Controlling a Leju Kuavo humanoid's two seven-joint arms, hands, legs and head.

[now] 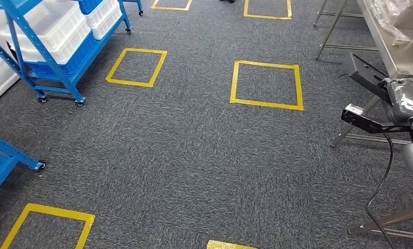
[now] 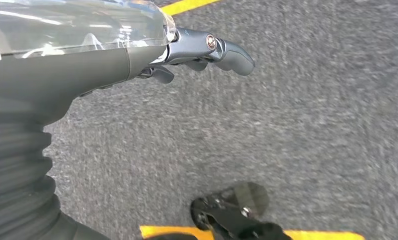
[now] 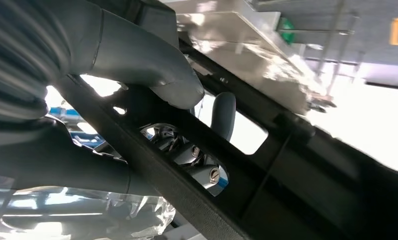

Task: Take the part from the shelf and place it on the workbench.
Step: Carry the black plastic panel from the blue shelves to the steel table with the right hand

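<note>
The part (image 1: 367, 78) is a black, flat, frame-like piece with open slots, and I hold it in my right hand (image 1: 403, 101) at the right side of the head view, raised above the grey carpet (image 1: 194, 155). In my right wrist view my thick grey thumb (image 3: 152, 70) presses over one dark bar of the part (image 3: 197, 165) while my darker fingers (image 3: 222, 114) curl through its opening from the other side, so the grasp is firm. A black cable (image 1: 383, 176) hangs down from near that hand.

My left hand (image 2: 201, 55) hangs over the carpet with nothing in it, fingers loosely extended and apart.

Just beyond my right hand stands the workbench (image 1: 388, 36), its pale top bare but for some loose clear plastic, on slanted metal legs (image 1: 333, 31). Yellow tape squares (image 1: 266, 85) mark the floor. Well apart, at the far left, a blue wheeled shelf (image 1: 48, 62) carries white bins (image 1: 64, 26) and blue bins (image 1: 64, 65).
</note>
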